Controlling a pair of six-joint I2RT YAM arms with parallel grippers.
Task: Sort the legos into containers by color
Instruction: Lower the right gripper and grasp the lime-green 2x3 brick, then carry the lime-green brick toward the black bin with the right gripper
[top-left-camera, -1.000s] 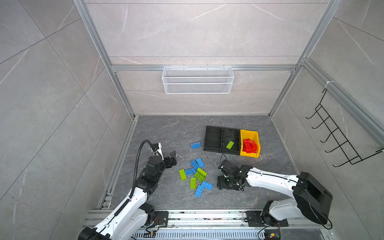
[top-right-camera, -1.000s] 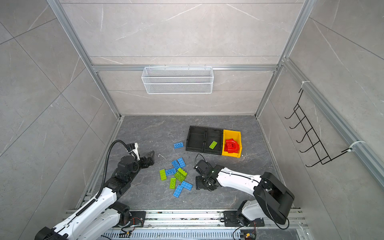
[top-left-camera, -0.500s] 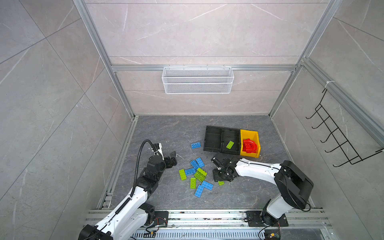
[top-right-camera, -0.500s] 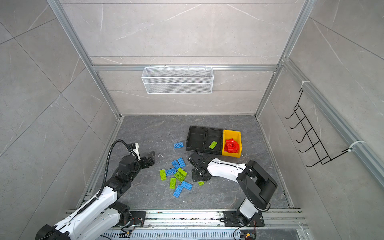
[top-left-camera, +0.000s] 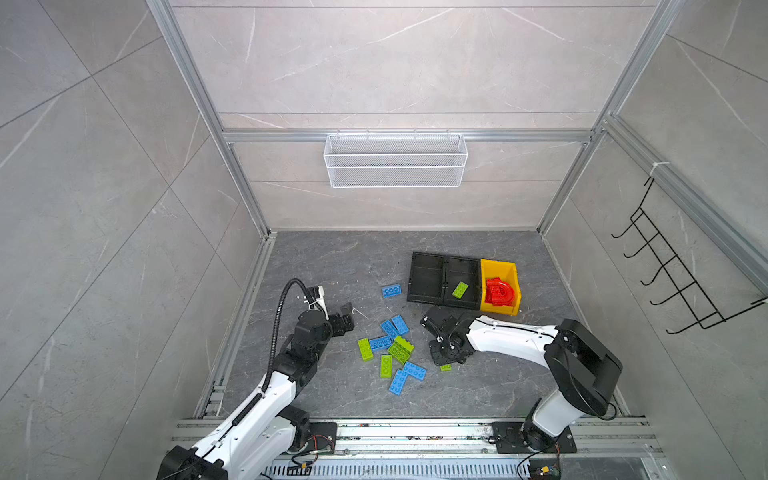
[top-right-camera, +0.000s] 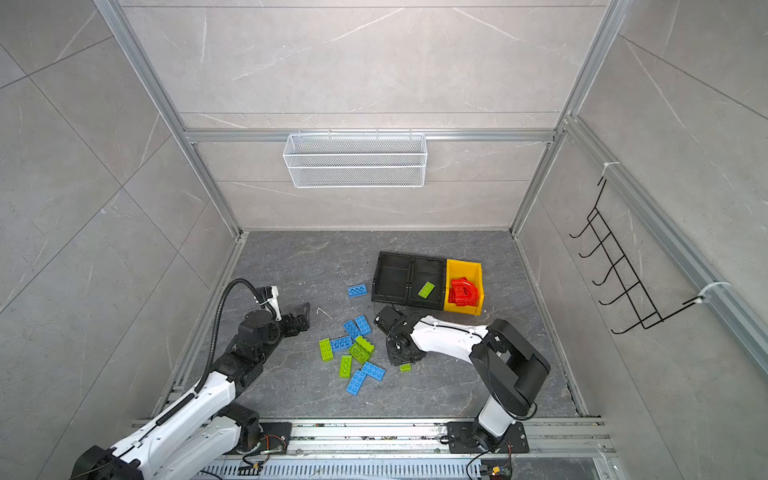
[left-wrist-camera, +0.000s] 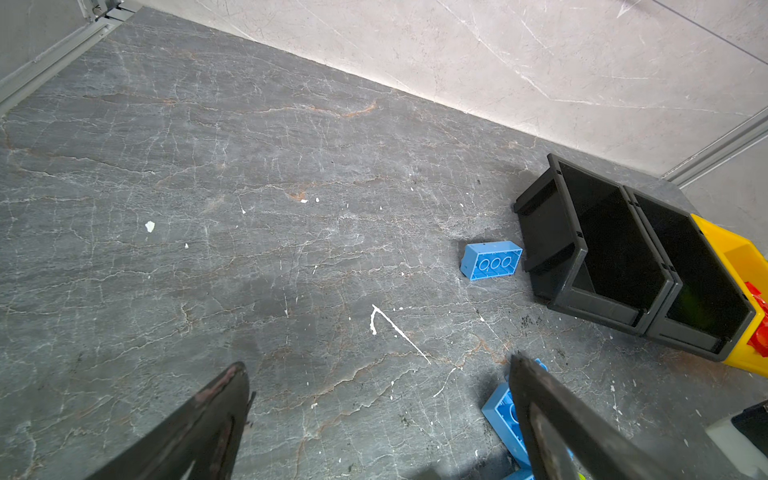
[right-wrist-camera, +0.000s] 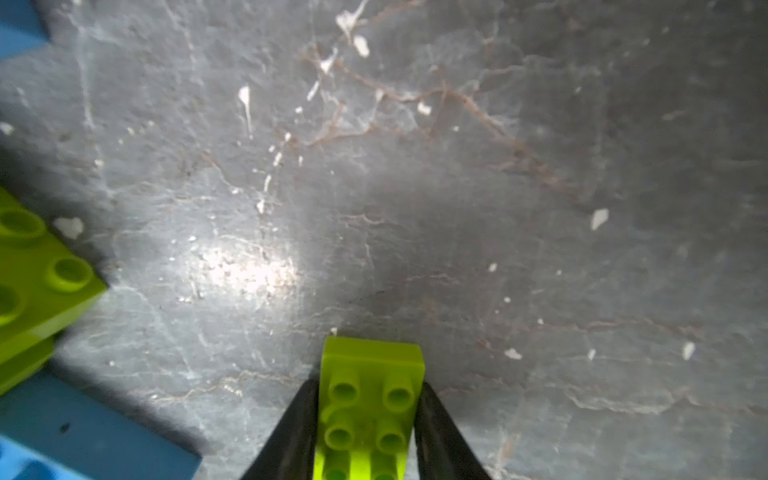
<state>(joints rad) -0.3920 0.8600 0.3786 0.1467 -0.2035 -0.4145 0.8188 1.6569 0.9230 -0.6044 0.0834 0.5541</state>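
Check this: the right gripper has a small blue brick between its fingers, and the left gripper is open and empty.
The colour is wrong. The right gripper has a small brick between its fingers, but it is lime green, not blue; the right wrist view shows it. The left gripper is open and empty.

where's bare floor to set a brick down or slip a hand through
Bare: the wide patch between back wall, left pincer and lone blue brick; the strip along the front rail. Crowded: the brick pile mid-floor, beside the right pincer closed on a small green brick.
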